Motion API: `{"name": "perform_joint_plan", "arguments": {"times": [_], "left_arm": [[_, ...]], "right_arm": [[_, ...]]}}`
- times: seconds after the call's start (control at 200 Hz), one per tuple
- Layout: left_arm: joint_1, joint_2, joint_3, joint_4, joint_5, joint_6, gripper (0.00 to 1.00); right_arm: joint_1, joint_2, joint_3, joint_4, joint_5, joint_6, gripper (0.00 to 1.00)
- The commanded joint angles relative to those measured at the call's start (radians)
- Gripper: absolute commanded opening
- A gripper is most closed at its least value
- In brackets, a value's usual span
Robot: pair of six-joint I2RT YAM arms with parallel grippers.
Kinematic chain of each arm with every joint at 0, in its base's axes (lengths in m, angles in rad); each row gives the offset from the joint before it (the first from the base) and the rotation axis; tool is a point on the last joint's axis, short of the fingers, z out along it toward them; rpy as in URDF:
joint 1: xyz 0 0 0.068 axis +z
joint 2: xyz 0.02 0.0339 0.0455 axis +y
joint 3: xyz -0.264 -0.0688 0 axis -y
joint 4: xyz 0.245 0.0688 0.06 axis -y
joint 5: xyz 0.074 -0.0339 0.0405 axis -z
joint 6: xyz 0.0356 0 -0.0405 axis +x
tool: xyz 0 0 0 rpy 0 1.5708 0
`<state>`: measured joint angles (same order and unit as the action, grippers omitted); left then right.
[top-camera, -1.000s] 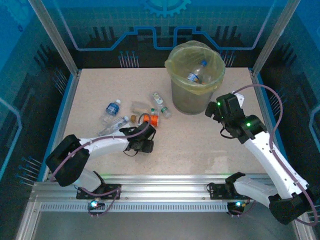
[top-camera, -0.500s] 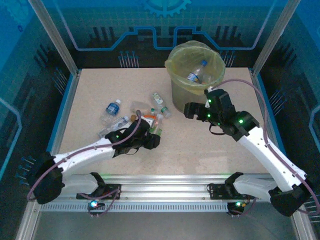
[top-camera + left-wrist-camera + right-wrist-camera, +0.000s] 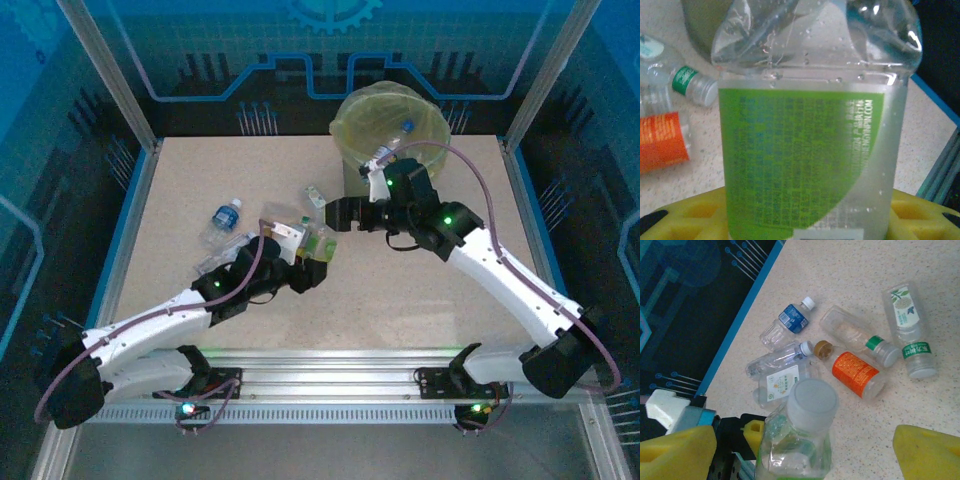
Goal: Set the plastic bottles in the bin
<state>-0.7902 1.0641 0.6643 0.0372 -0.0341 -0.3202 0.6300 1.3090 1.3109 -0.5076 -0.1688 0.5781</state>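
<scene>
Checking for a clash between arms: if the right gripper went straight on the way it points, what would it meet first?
Most likely the green-label bottle held in the left gripper, its cap right ahead between the right gripper's open fingers; how far off is unclear.

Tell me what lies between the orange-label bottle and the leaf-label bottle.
The capped end of a clear green-banded bottle, in the right wrist view.

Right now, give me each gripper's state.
Left gripper: shut on the green-label bottle.
Right gripper: open, holding nothing.
</scene>
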Motion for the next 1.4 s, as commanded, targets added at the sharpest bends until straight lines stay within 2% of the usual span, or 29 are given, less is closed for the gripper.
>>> {"name": "perform_joint_plan", "arguments": {"times": [0.0,0.145,0.48,0.61,0.755,0.805,0.86,0.91,0.985,0.995,1.151,1.396], "left_arm": [[-0.005,-0.001,0.013,0.107,0.044,0.04,0.37],[-0.005,0.019,0.023,0.13,0.069,0.034,0.37],[-0.006,0.011,0.012,0.179,0.094,0.021,0.38],[-0.006,0.019,0.018,0.19,0.119,0.025,0.38],[-0.006,0.023,0.024,0.184,0.118,0.027,0.4],[-0.007,0.023,0.025,0.185,0.114,0.027,0.43],[-0.006,0.019,0.025,0.184,0.108,0.027,0.53],[-0.006,0.017,0.024,0.181,0.101,0.029,0.67],[-0.006,0.007,0.02,0.174,0.082,0.027,0.97],[-0.006,0.005,0.021,0.174,0.08,0.027,0.98],[-0.005,-0.038,0.015,0.157,0.041,0.029,0.99],[-0.004,-0.093,-0.018,0.139,-0.034,0.024,0.99]], "right_arm": [[0.014,0.014,0.025,0.038,-0.049,-0.001,0.89],[0.017,0.02,0.011,0.067,-0.059,0.005,0.88],[0.017,0.045,0.008,0.08,-0.04,0.015,0.75],[0.017,0.052,0.003,0.096,-0.05,0.021,0.64],[0.017,0.049,0.0,0.106,-0.053,0.026,0.44],[0.017,0.045,-0.001,0.104,-0.047,0.026,0.35],[0.017,0.041,-0.001,0.103,-0.039,0.025,0.26],[0.017,0.035,0.002,0.096,-0.027,0.02,0.21],[0.013,0.029,0.019,0.072,-0.001,0.009,0.19],[0.012,0.029,0.024,0.068,0.004,0.008,0.19],[-0.03,0.027,0.128,-0.025,0.055,-0.028,0.16],[-0.17,0.044,0.323,-0.081,0.126,-0.042,0.15]]}}
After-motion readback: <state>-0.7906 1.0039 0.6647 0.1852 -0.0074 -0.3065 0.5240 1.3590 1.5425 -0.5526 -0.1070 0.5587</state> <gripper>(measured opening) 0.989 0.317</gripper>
